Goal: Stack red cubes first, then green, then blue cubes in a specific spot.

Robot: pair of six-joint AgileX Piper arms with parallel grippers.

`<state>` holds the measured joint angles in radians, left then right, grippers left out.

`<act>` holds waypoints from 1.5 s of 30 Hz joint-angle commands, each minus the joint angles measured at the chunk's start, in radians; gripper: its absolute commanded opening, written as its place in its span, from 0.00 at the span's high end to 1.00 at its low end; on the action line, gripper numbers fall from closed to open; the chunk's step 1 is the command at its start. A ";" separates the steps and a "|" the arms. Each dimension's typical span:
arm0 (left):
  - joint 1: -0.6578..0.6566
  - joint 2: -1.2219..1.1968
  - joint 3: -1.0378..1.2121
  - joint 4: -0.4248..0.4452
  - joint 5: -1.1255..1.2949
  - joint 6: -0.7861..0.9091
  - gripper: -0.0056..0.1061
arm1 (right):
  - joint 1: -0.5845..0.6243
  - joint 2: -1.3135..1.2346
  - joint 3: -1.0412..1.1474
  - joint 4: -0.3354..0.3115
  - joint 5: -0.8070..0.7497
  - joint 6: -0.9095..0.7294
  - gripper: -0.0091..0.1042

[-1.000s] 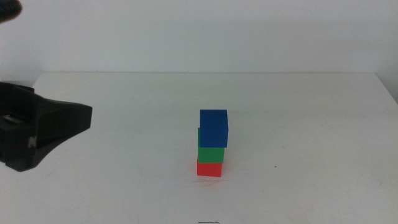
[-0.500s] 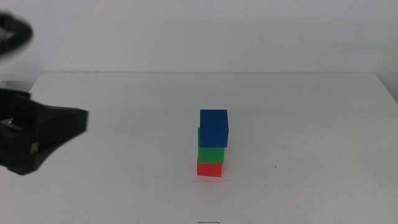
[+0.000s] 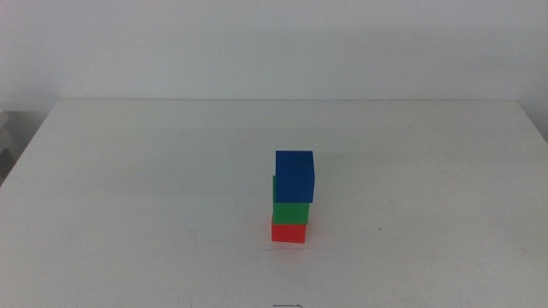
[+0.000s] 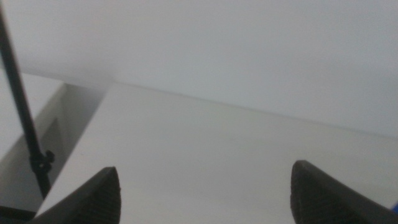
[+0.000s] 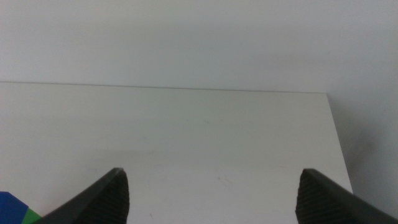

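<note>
Since the earlier middle views we record one change: the dark left gripper that stood at the left edge of the table has gone from that view, and the stack has not shifted. Item one, left gripper: seen only in its own wrist view, its two dark jaws set wide apart with nothing between them, bare white table ahead of them and a thin black rod standing off to one side beyond the table's edge. Item two, right gripper: likewise seen only in its own wrist view, jaws wide and empty, facing bare tabletop; just beside one jaw we note a blue corner and a sliver of green at the frame's edge, clear of the jaws and not touched. Item three, the stack, well away from both grippers in the middle view: red cube on the table, green cube resting on it, blue cube on top, the blue one sitting a little to the right of the two below. Item four, a tiny dark dot on the tabletop, to the right of the red cube and apart from it.
</note>
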<state>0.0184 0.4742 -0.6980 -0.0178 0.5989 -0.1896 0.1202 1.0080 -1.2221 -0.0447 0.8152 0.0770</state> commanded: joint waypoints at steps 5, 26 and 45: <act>0.028 0.001 -0.025 -0.017 -0.083 -0.013 0.11 | -0.005 -0.014 -0.025 -0.020 -0.070 -0.013 0.30; 0.023 -0.213 0.305 -0.022 -0.220 -0.013 0.11 | -0.006 -0.538 0.770 -0.058 -0.627 -0.013 0.30; 0.023 -0.509 0.684 -0.022 -0.267 -0.013 0.11 | -0.202 -1.014 1.211 0.014 -0.624 -0.013 0.30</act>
<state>0.0445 -0.0116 0.0010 -0.0311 0.4327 -0.1926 -0.0767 -0.0081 0.0077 -0.0274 0.2711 0.0762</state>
